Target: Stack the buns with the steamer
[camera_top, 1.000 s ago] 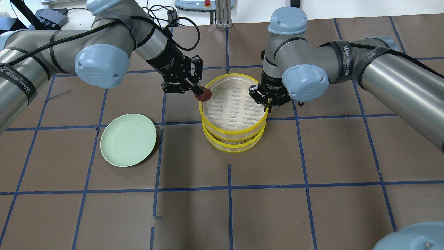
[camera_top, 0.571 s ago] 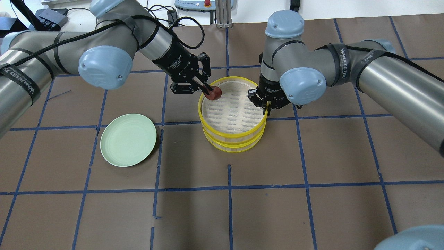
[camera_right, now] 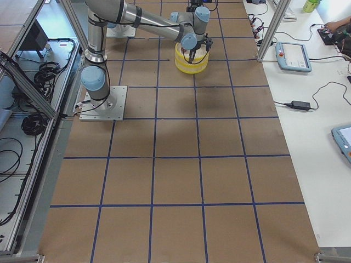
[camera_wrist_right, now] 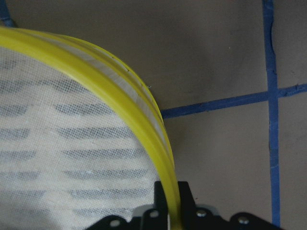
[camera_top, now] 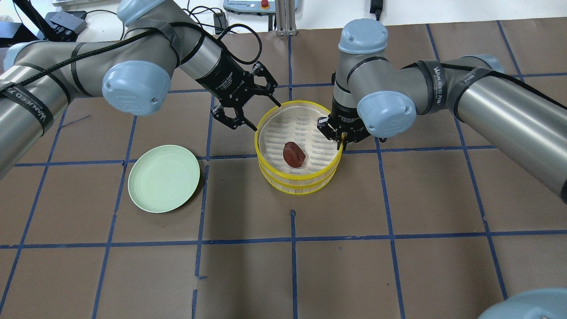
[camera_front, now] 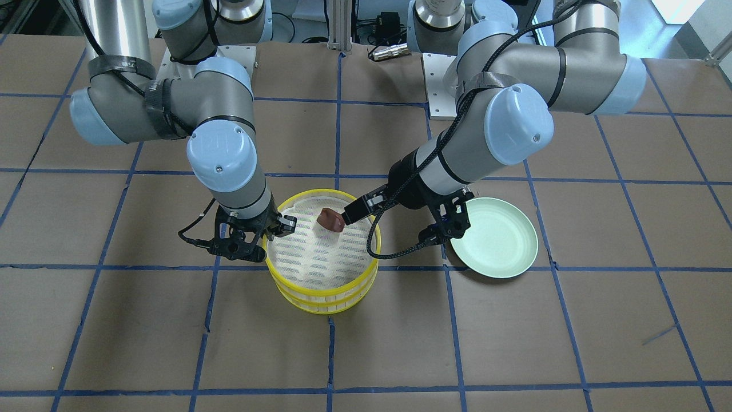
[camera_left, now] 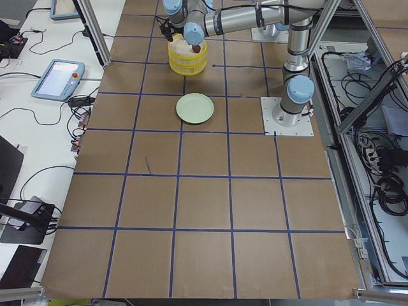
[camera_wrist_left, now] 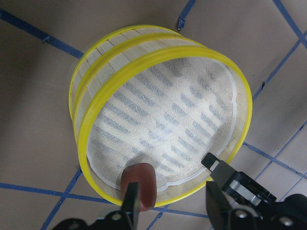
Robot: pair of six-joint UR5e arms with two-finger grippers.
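Observation:
The steamer (camera_top: 301, 184) is two stacked yellow-rimmed trays with a white mesh floor on top. The reddish-brown bun (camera_top: 294, 155) is falling toward that mesh, free of any finger. It also shows in the front view (camera_front: 330, 220). In the left wrist view the bun (camera_wrist_left: 139, 184) is close beside one fingertip by the near rim. My left gripper (camera_top: 267, 117) is open and empty above the steamer's far-left rim. My right gripper (camera_top: 341, 138) is shut on the steamer's rim (camera_wrist_right: 120, 91). The white bun is out of view.
A pale green plate (camera_top: 164, 178) lies empty on the brown paper left of the steamer and also shows in the front view (camera_front: 494, 237). Blue tape lines grid the table. Both arms reach in over the table's far half.
My left gripper carried the reddish-brown bun over the steamer, then opened. The bun is dropping toward the top mesh. The right gripper stayed shut on the rim.

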